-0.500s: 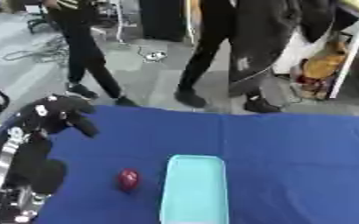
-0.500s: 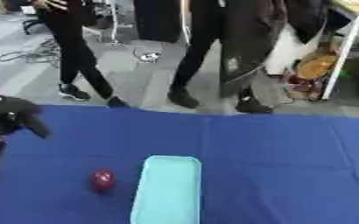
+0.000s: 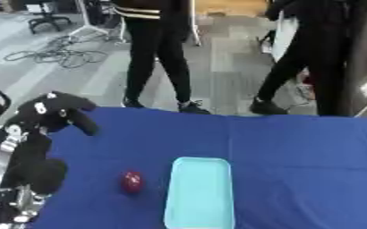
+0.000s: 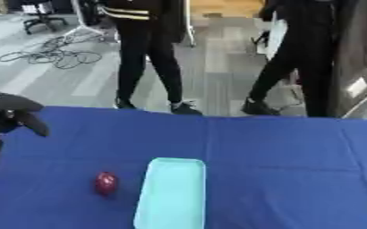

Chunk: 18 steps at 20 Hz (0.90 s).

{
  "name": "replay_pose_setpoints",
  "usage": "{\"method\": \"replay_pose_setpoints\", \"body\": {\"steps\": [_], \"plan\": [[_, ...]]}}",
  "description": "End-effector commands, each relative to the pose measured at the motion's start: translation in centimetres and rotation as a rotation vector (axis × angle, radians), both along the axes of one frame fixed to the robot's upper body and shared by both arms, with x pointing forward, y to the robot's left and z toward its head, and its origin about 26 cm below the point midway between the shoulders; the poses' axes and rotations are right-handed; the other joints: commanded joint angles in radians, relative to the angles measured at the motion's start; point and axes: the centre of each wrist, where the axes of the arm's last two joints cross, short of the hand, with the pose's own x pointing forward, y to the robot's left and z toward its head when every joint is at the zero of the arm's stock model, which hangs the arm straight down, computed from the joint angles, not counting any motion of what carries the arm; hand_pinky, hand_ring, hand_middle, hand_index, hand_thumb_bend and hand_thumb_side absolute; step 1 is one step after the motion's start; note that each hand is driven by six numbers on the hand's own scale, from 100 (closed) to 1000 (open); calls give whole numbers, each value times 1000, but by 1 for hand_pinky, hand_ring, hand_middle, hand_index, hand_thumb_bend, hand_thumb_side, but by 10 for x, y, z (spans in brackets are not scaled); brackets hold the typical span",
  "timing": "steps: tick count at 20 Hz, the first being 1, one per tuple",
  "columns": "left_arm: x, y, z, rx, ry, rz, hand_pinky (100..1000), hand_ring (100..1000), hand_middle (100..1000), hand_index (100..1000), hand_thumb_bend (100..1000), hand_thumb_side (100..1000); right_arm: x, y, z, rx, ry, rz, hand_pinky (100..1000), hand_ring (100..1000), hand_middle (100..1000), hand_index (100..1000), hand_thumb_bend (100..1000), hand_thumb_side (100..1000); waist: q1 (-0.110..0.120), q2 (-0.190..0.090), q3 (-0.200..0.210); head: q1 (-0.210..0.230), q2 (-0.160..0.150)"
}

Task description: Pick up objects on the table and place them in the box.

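L hand (image 3: 57, 112) curled, empty, far-left | red obj (image 3: 132, 181) upright-ish | box (image 3: 200, 193) long axis near-far

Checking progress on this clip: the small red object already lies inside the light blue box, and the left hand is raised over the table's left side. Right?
Not quite. The small red object is not inside the light blue box; it lies on the blue table just left of it, as the left eye view shows. The left hand is raised over the table's left side.
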Motion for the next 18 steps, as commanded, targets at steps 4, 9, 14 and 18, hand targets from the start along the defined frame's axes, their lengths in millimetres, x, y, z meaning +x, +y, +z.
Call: {"method": "replay_pose_setpoints", "body": {"steps": [4, 9, 14, 18], "plan": [[-1, 3, 12, 36, -40, 0, 459, 519, 639, 757, 432, 779, -3, -2, 9, -22, -26, -4, 124, 263, 261, 501, 100, 766, -1, -16, 1, -31, 11], [-1, 11, 17, 113, -47, 44, 448, 520, 649, 772, 466, 742, -3, -2, 9, -24, -24, -5, 124, 263, 261, 502, 100, 765, 1, -16, -1, -42, 7], [-2, 26, 28, 321, -38, 167, 335, 510, 654, 798, 470, 745, -3, -2, 9, -28, -15, -5, 123, 262, 260, 504, 100, 763, 5, -19, -7, -44, 1], [-3, 32, 41, 535, -15, 232, 135, 442, 637, 787, 458, 742, -3, -2, 9, -32, -10, -2, 123, 262, 260, 504, 100, 763, 10, -21, -12, -32, 7]]}}
